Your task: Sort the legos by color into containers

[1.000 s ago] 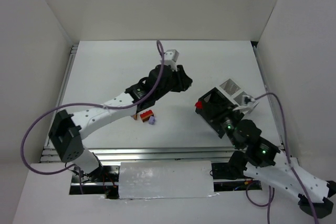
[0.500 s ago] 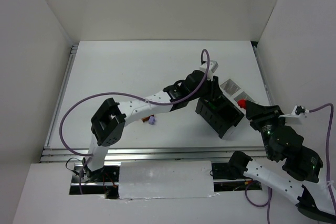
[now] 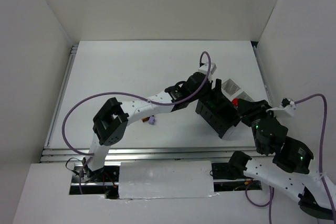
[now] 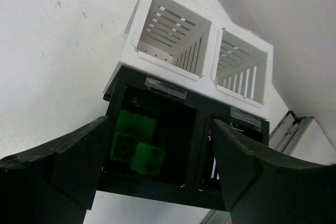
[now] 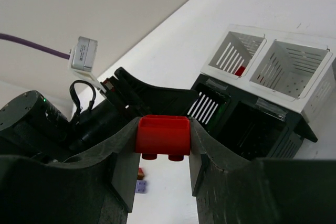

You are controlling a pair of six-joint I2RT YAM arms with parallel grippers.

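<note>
While white walls (image 3: 157, 3) ring the table (image 3: 131, 66) | left tool (image 4: 160, 129) spread | right tool (image 5: 163, 128) pinching red lego (image 5: 161, 136)

left arm: stretched forward-right | left tool (image 4: 157, 166): jaws wide apart | right tool (image 5: 163, 155): clamped on red lego (image 5: 163, 132)

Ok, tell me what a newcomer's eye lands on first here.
The red lego clamped in the right gripper, held near the containers. Next, green legos lying in a black cell, right below the open left gripper. A lavender lego lies out on the table.
</note>
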